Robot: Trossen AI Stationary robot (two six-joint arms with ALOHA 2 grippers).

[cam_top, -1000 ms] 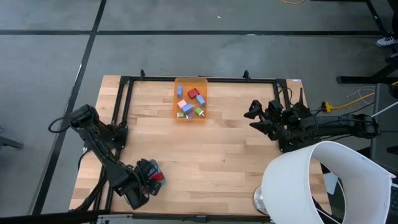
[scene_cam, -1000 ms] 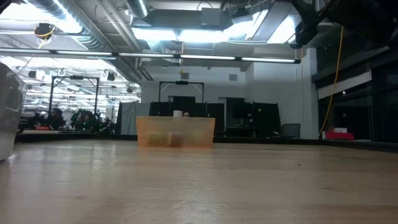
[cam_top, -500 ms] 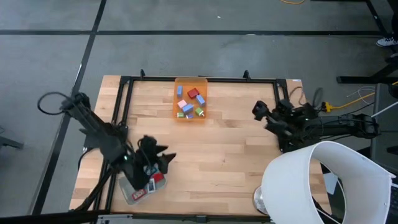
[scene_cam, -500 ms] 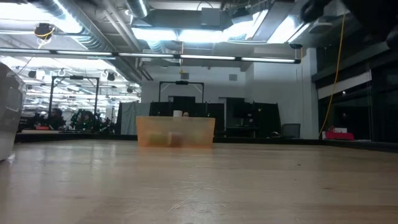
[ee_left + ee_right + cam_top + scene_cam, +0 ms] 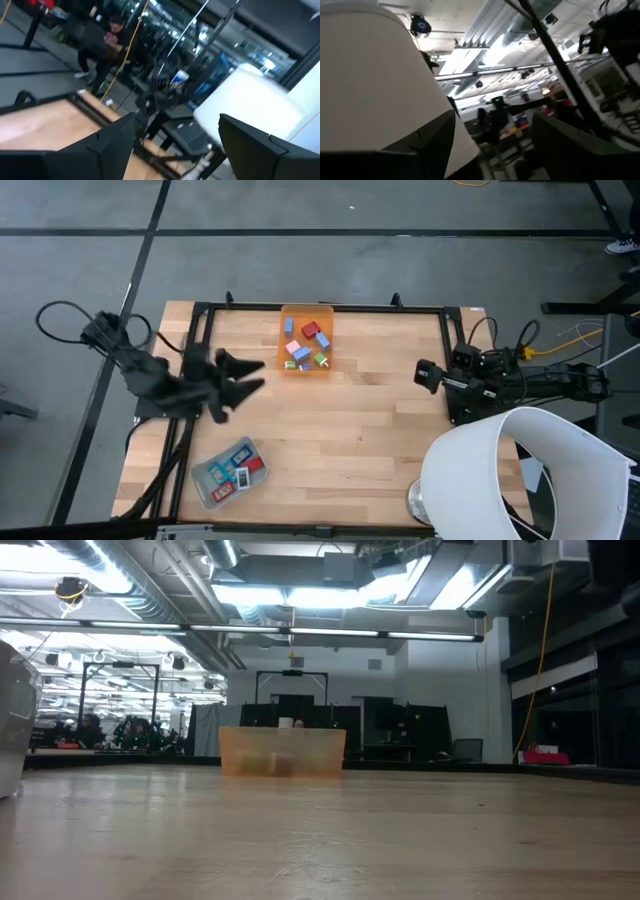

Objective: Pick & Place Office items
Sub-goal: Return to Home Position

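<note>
The office items are tiny blue, red, green and white pieces. Several lie in the translucent orange bin (image 5: 306, 352) at the table's far edge, which the low view shows as the orange bin (image 5: 282, 752). A few more lie in the pale grey tray (image 5: 228, 471) near the table's near left corner. My left gripper (image 5: 250, 376) hangs open above the table's left middle, pointing right, between tray and bin; the left wrist view shows the left gripper (image 5: 177, 145) empty. My right gripper (image 5: 422, 374) waits open at the right edge, and the right wrist view shows the right gripper (image 5: 492, 150) empty too.
A black frame (image 5: 320, 307) runs along the table's far and side edges. A big white rounded object (image 5: 520, 470) covers the near right corner in the high view. Bare wood (image 5: 340, 430) lies between the tray, the bin and the right arm.
My left gripper has risen from over the grey tray and swung toward the table's far left, so that the tray and its pieces now show. My right gripper has drawn back toward the right edge.
</note>
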